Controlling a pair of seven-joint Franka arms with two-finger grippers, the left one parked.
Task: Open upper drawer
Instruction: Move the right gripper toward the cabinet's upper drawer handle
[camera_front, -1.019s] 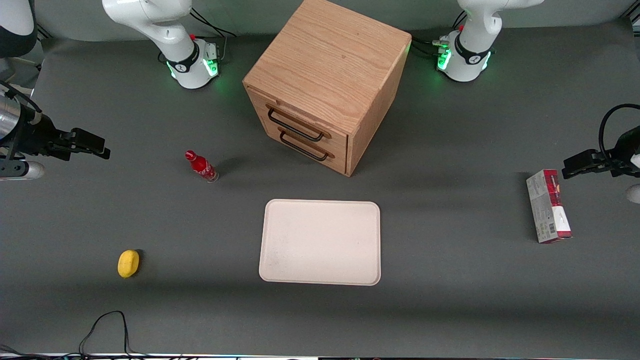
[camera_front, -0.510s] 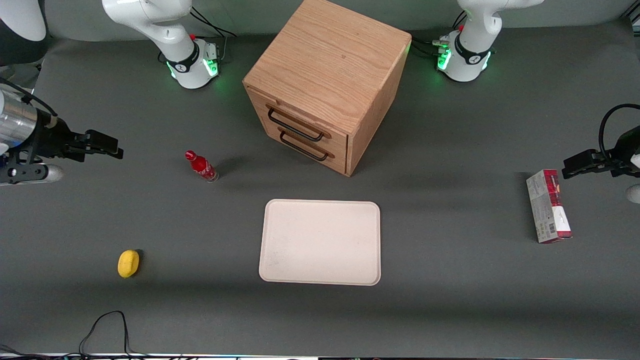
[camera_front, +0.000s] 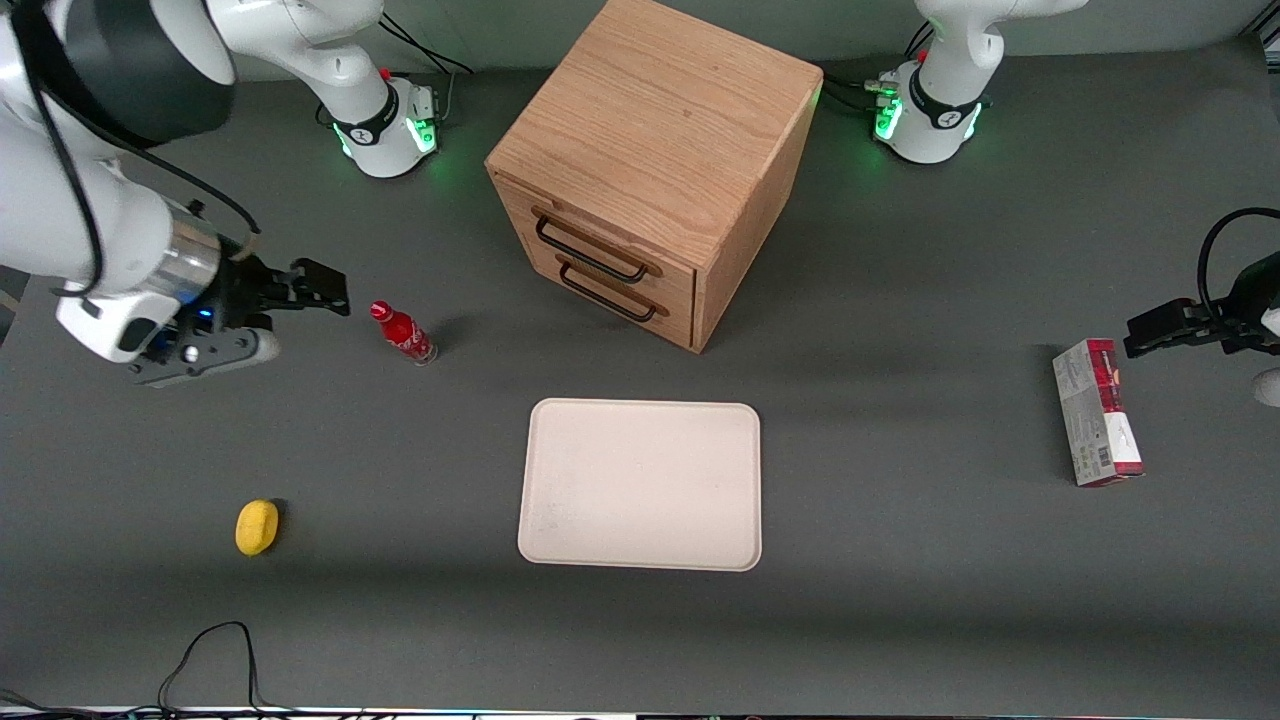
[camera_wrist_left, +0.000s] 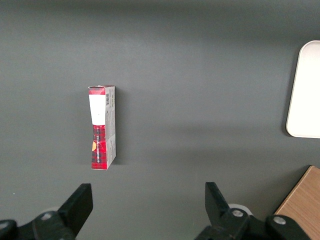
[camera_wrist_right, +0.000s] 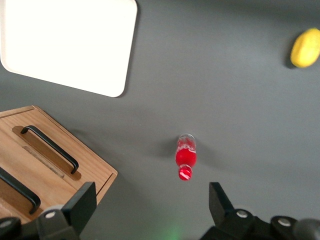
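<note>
The wooden cabinet (camera_front: 660, 130) stands at the middle of the table, farther from the front camera than the tray. Its upper drawer (camera_front: 600, 238) is shut, with a black bar handle (camera_front: 590, 252) (camera_wrist_right: 21, 189) just above the lower drawer's handle (camera_front: 607, 296) (camera_wrist_right: 50, 149). My right gripper (camera_front: 335, 290) (camera_wrist_right: 152, 200) hovers open and holds nothing. It is toward the working arm's end of the table, apart from the cabinet front, high above the table top.
A red bottle (camera_front: 404, 333) (camera_wrist_right: 185, 157) stands between the gripper and the cabinet. A cream tray (camera_front: 640, 485) (camera_wrist_right: 70, 45) lies nearer the camera than the cabinet. A yellow lemon (camera_front: 256, 526) (camera_wrist_right: 305, 47) sits near the working arm's end. A red-and-white box (camera_front: 1097, 412) (camera_wrist_left: 102, 127) lies at the parked arm's end.
My right arm has swung in from the table's end toward the cabinet; the gripper is still high above the table. The drawers have not moved.
</note>
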